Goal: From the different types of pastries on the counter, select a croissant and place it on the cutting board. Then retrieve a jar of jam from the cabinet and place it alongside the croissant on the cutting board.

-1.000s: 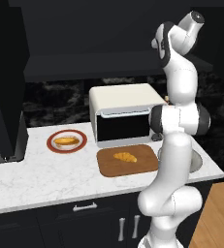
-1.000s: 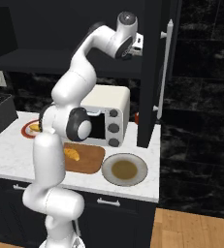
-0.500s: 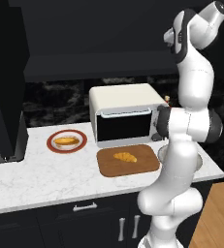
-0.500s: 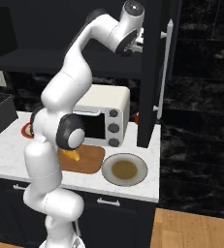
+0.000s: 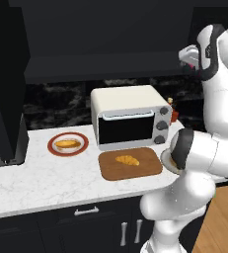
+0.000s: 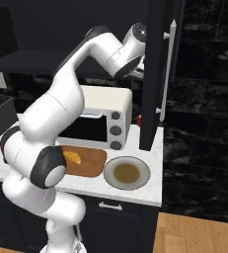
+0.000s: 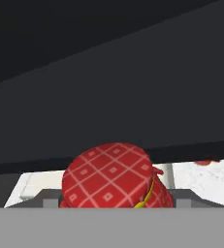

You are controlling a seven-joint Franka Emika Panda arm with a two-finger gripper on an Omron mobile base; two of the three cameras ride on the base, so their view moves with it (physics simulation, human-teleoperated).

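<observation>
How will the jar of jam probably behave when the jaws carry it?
The jar of jam looks squat and rounded, so it is probably stiff and unlikely to tip once set down. Its checked cloth-like top may give slightly, and the smooth round sides could slip or turn in a loose grip.

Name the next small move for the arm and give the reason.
Probably carry the jar of jam down toward the cutting board. The hand view shows the jar sitting between the gripper fingertips, apparently held, and the croissant already lies on the board with bare wood beside it.
</observation>
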